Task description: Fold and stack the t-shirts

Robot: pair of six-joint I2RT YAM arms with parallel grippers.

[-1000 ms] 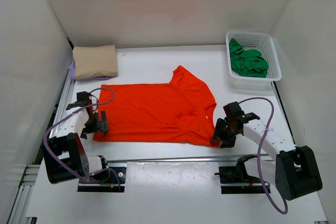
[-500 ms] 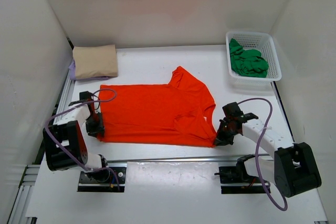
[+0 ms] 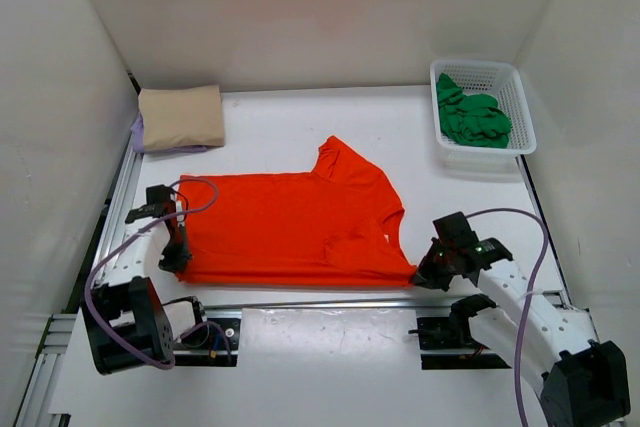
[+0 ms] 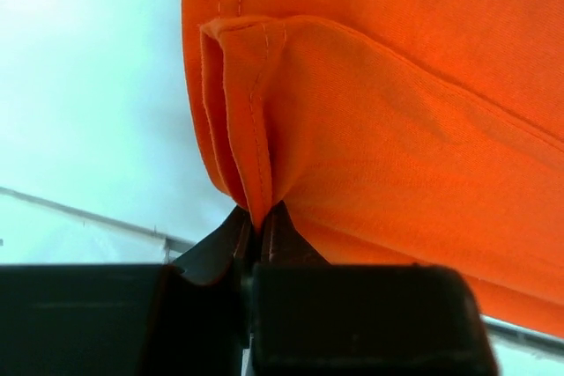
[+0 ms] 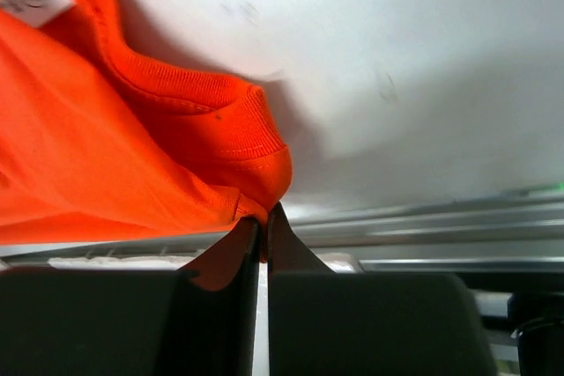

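Orange-red t-shirt [image 3: 295, 222]: spread flat along the near edge of the tabletop [image 3: 280, 127]. Left gripper [image 3: 172, 261]: fingers closed on its near-left hem corner. Right gripper [image 3: 423, 276]: fingers closed on its near-right collar edge. Beige t-shirt [image 3: 182, 115]: folded, atop lavender t-shirt [image 3: 139, 133], far-left corner. Green t-shirt [image 3: 472, 117]: crumpled inside white mesh basket [image 3: 480, 160], far-right corner
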